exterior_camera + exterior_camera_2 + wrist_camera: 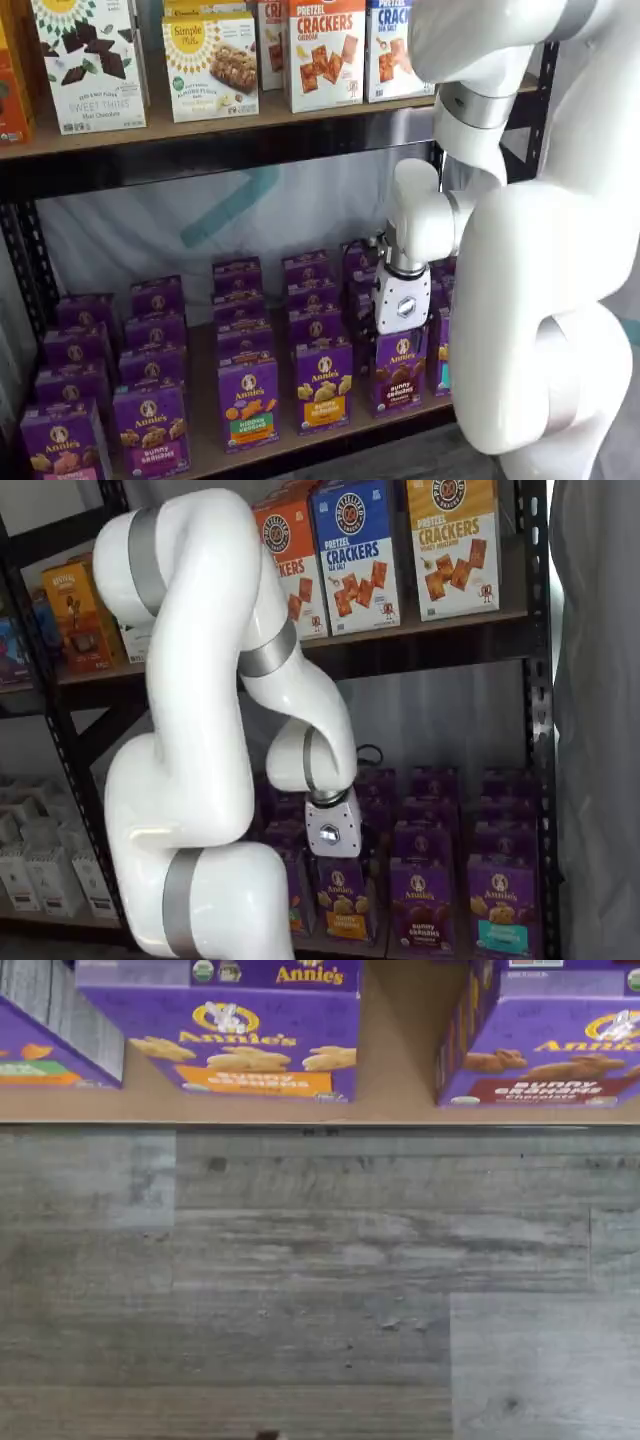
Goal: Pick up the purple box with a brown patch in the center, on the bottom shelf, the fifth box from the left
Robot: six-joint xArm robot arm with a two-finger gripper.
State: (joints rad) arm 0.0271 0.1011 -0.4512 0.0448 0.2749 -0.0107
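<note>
Gripper (401, 335): white body hangs just before the front row; fingers hidden, jaws spread fully, nothing held.
Purple box (400, 372): slightly behind the jaws, upright, at the bottom shelf (300, 445) front edge.
Its label: "Annie's", "Bunny Grahams", brown band.
Orange-band carton (323, 385): just beside.
Far above: "Pretzel Crackers" boxes (325, 50).

glossy white rounded arm (190, 780) with grey joint bands, boxy white wrist.
</note>
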